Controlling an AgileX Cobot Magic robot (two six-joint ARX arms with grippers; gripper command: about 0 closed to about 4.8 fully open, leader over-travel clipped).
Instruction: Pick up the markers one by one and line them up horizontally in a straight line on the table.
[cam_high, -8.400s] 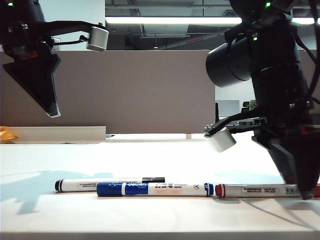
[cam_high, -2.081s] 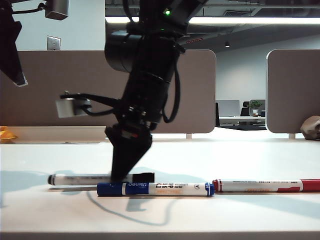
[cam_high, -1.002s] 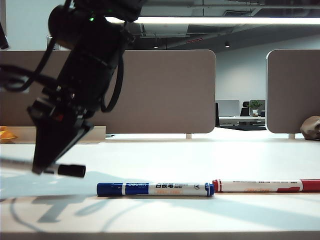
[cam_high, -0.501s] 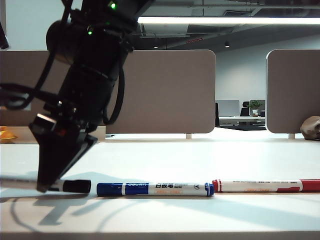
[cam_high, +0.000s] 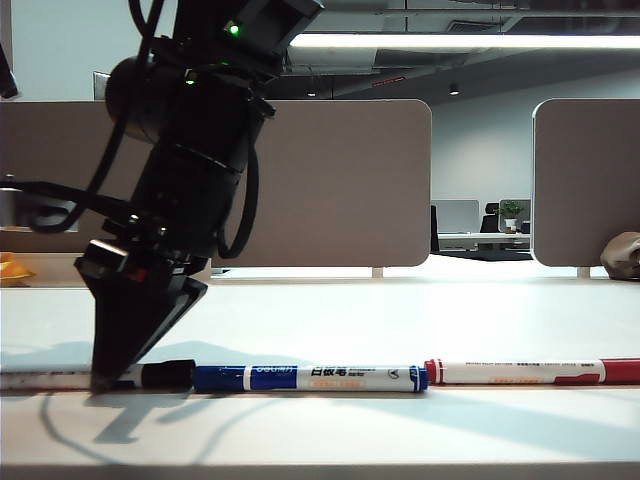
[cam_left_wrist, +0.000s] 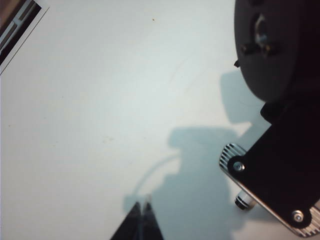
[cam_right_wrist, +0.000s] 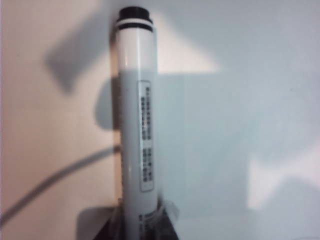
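Note:
My right gripper has reached across to the left of the exterior view and is shut on the black-capped marker, which lies level on the white table. The black cap touches the end of the blue marker. The red-capped marker continues the same row to the right. In the right wrist view the white barrel runs out from between the fingers of the right gripper. My left gripper hangs shut and empty above bare table, beside the right arm.
Brown-grey partition panels stand behind the table. A yellow object sits at the far left edge and a grey-brown lump at the far right. The table's front edge runs just below the markers.
The right gripper has moved well to the left, bringing the black-capped marker out from behind the blue one, cap against the blue marker. The left gripper has risen and moved sideways.

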